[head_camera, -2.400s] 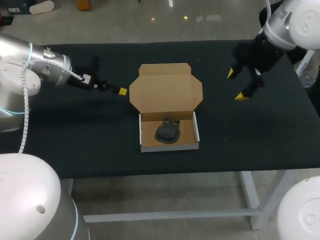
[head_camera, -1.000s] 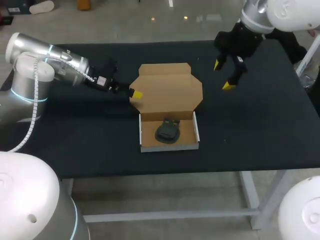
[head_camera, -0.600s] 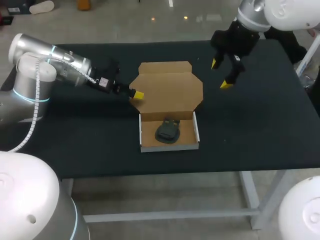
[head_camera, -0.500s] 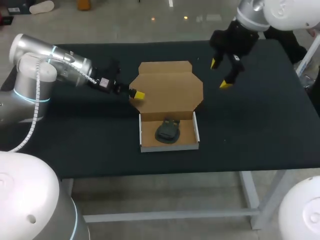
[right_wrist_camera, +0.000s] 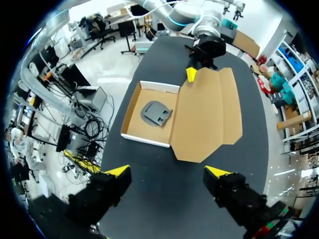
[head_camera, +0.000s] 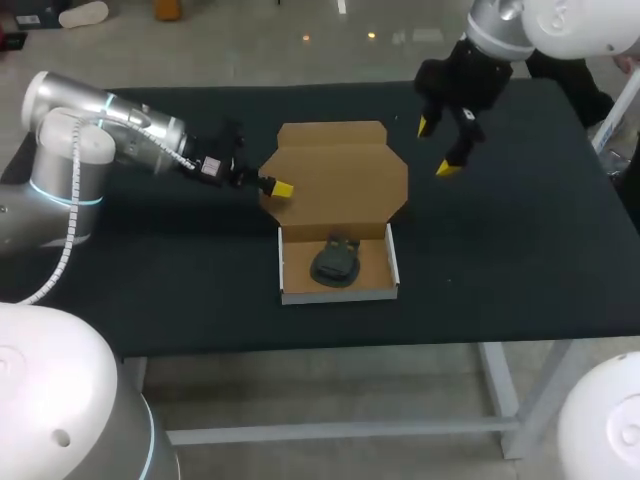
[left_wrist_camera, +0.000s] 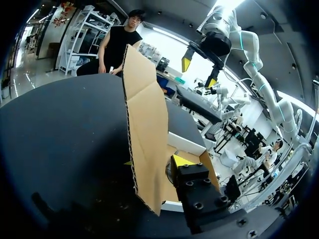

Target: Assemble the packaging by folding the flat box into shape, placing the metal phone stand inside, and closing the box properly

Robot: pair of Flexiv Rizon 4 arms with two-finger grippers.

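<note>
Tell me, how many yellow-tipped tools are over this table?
2. The left tool is at the left edge of the open lid; the right tool hangs open past the lid's far right corner. None seems hidden.

- One table (head_camera: 520, 250), with a black top.
- One cardboard box (head_camera: 340, 293), made up of a single white-walled tray and one brown lid (head_camera: 335, 180) joined along the tray's far wall.
- One metal phone stand (head_camera: 335, 262), dark grey, lying inside the tray.
- Two robot arms: one left arm (head_camera: 110, 125) and one right arm (head_camera: 500, 30).
- Two grippers, one per arm: one left gripper (head_camera: 280, 188) and one right gripper (head_camera: 441, 146).
- Two yellow-tipped fingers (head_camera: 447, 167) on the right gripper, both visible in the head view and the right wrist view.
</note>
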